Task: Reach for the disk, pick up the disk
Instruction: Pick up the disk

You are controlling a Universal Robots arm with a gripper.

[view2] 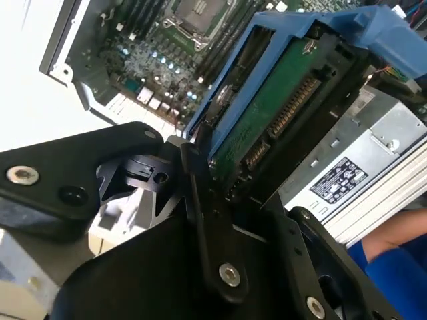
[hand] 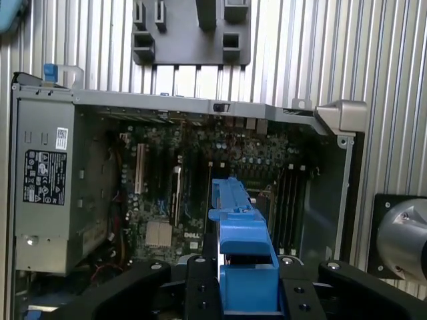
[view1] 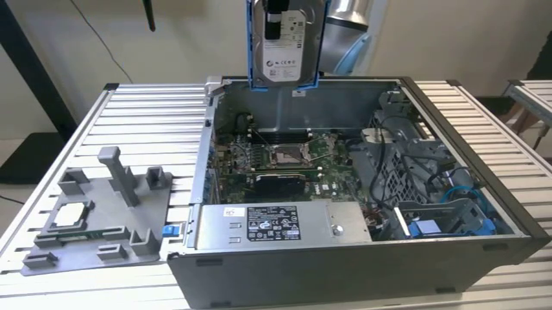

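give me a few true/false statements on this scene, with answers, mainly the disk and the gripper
1. The gripper is shut on the disk. True.
2. The disk lies flat inside the computer case. False: it hangs upright above the open case.
3. A grey fixture sits outside the case, on the exterior view's left. True.
4. The case is closed by a side cover. False: it is open, with the motherboard exposed.

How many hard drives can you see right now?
1. The disk hangs upright above the open computer case, at the top of the exterior view, clamped by the gripper. The blue-railed bay inside the case, toward the exterior view's right, may hide another.
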